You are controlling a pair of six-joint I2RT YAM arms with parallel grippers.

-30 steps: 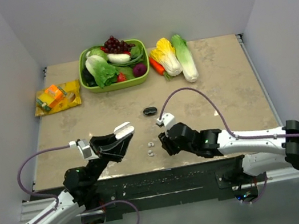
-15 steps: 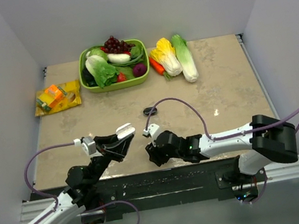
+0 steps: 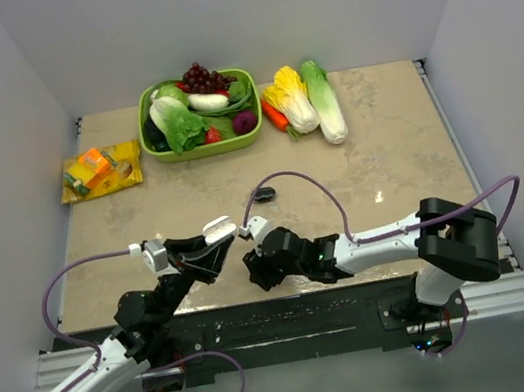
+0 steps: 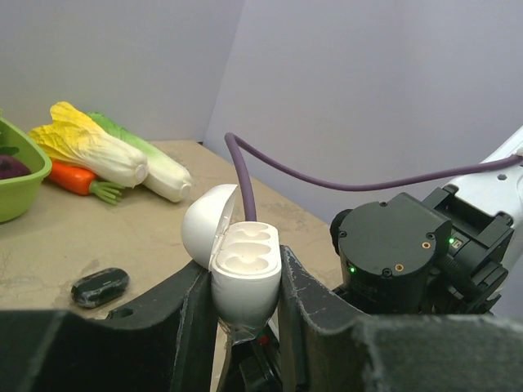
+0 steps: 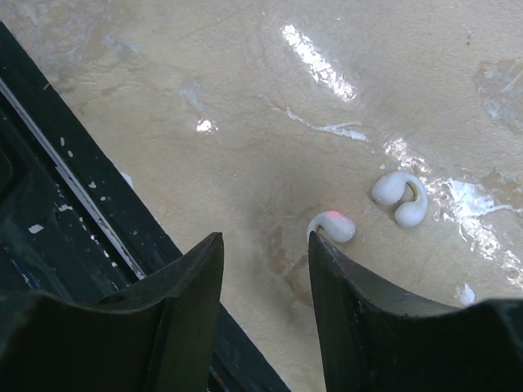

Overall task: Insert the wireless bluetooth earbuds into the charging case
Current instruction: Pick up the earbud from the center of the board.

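My left gripper (image 3: 212, 247) is shut on a white charging case (image 4: 245, 273), held above the table with its lid open and both wells empty; the case also shows in the top view (image 3: 218, 229). My right gripper (image 5: 263, 239) is open, low over the table near the front edge. Two white earbuds lie there: one with a red light (image 5: 333, 225) just beyond the right fingertip (image 5: 323, 245), the other (image 5: 400, 198) a little farther off. In the top view my right gripper (image 3: 255, 268) hides them. No black buds show.
A small black oval case (image 3: 263, 194) lies mid-table, also in the left wrist view (image 4: 100, 287). A green basket (image 3: 156, 143) of vegetables, two cabbages (image 3: 310, 96) with a carrot, and a snack packet (image 3: 100, 171) sit at the back. The black front rail (image 5: 65, 204) runs beside the right gripper.
My right gripper has moved left and toward the near edge, now over the two white earbuds, which showed uncovered before. My left gripper has barely moved with the case.
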